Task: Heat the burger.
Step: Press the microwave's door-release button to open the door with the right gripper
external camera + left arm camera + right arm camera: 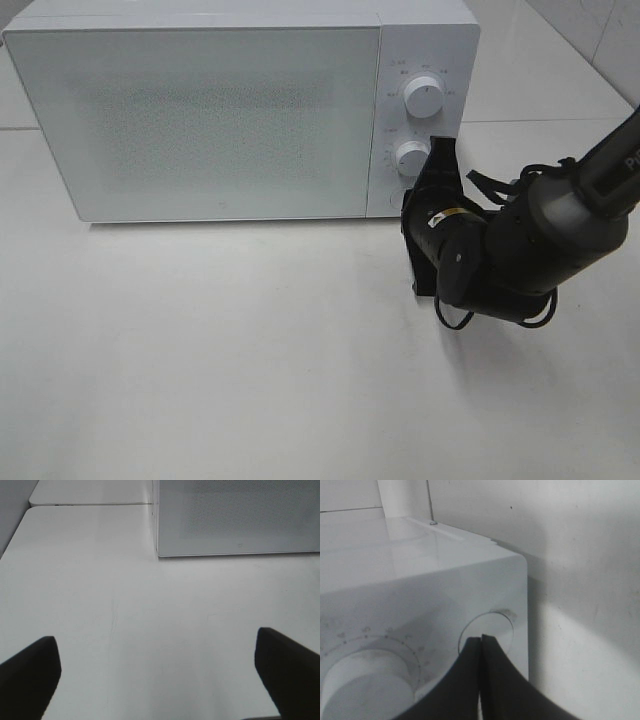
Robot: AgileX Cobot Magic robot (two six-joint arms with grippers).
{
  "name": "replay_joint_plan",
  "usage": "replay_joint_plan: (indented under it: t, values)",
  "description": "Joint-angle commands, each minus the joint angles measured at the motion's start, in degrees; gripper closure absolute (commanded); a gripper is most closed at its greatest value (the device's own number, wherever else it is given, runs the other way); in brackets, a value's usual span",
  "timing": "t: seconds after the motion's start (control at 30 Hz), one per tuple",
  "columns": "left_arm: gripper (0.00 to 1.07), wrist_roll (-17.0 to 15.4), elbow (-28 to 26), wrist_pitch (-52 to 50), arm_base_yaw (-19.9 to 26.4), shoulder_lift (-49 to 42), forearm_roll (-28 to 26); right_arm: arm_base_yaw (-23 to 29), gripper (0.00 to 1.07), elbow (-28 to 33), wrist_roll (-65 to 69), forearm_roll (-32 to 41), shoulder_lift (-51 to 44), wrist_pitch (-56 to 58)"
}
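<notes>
White microwave (425, 40) has its frosted door (190, 110) shut, so its contents are hidden; the burger shows in no view, and whether it sits inside cannot be told. I judge it light, soft and apt to slide apart in layers, best held gently across the bun's sides. Right gripper (481, 647) is pressed together, tip at the round button (495, 622); left gripper (157, 670) hangs spread over the table (150, 605), holding nothing.

I count one white microwave (200, 110), and on its panel two round dials, the upper dial (424, 98) and the lower dial (411, 156), plus one round button (492, 627). One worktop (250, 350) carries it all. Of my own claws I count two: my right claw (481, 639) and my left claw (156, 647).
</notes>
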Motion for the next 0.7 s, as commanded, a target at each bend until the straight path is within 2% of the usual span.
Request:
replay_joint_plan:
  t: [0.03, 0.7]
  values:
    - [0.09, -0.5, 0.2, 0.1, 0.2, -1.0, -0.5, -0.9, 1.07, -0.7, -1.0, -1.0, 0.0, 0.6]
    - [0.09, -0.5, 0.2, 0.1, 0.2, -1.0, -0.5, -1.1, 1.07, -2.3, 0.1, -2.8, 1.1, 1.4]
